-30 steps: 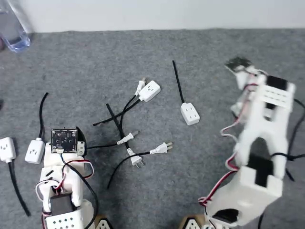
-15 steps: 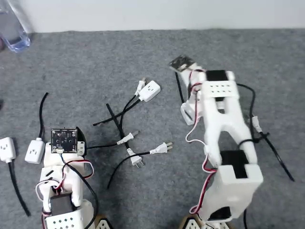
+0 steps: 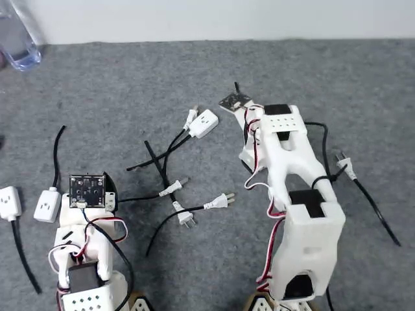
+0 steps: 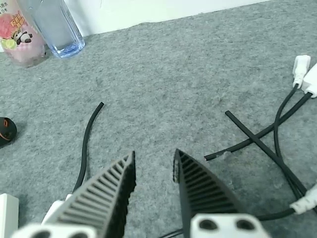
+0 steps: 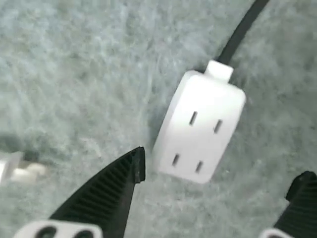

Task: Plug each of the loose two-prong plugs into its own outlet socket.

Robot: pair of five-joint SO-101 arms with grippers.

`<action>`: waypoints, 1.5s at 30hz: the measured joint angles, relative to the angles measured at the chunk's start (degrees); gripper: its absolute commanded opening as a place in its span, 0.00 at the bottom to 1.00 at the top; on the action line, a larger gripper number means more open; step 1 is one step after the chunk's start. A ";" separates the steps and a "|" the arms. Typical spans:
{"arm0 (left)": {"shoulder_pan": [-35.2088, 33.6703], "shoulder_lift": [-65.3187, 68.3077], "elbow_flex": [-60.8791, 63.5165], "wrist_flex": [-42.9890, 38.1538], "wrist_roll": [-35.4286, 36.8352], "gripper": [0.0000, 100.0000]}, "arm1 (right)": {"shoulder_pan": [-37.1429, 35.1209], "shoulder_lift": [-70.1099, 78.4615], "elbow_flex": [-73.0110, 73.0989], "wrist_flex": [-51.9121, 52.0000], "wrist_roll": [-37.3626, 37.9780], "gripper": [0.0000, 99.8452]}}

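A white outlet socket (image 5: 200, 131) on a black cord lies flat on the grey carpet, slots up, between the spread fingers of my right gripper (image 5: 220, 169), which is open just above it. From above, that arm covers most of the socket (image 3: 246, 156). Three loose two-prong plugs (image 3: 172, 188) (image 3: 185, 219) (image 3: 220, 201) lie in a tangle of black cords mid-table, and another plug (image 3: 343, 165) lies to the right. A second socket (image 3: 205, 123) lies beside a plug (image 3: 190, 118). Two sockets (image 3: 47, 205) (image 3: 8, 202) sit far left. My left gripper (image 4: 153, 161) is open over bare carpet.
A clear glass (image 4: 52, 25) and a pink cup (image 4: 22, 37) stand at the far left edge by the white wall. A small dark round object (image 4: 6, 130) lies on the carpet left of the left arm. Crossed black cords (image 4: 262, 144) run between the arms.
The right arm has swung left from the right side of the table and come down over the corded socket. A plug on the right is uncovered. The left arm has not moved.
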 measured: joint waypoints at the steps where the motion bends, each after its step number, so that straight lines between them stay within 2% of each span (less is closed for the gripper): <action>1: 0.00 0.00 0.00 0.00 0.00 0.12 | 0.00 0.53 0.00 -0.53 0.00 0.43; 8: 0.00 0.00 0.00 0.00 0.00 0.12 | -0.35 1.93 0.00 -3.34 1.23 0.23; 18: 0.00 0.00 0.00 0.00 0.00 0.12 | -0.26 2.02 -0.88 -3.43 5.80 0.15; 25: 0.00 0.00 0.00 0.00 0.00 0.12 | -0.18 2.02 -1.05 -3.78 6.15 0.00; 32: 0.00 0.00 0.00 0.00 0.00 0.12 | -0.26 2.11 -4.40 2.02 6.15 0.01; 36: 0.00 0.00 0.00 0.00 0.00 0.12 | -0.26 2.11 -5.01 5.45 8.62 0.01; 42: 0.00 0.00 0.00 0.00 0.00 0.12 | 0.18 2.11 -5.10 5.71 9.05 0.01; 45: 0.00 0.00 0.00 0.00 0.00 0.12 | 0.35 2.11 -5.19 6.24 9.05 0.06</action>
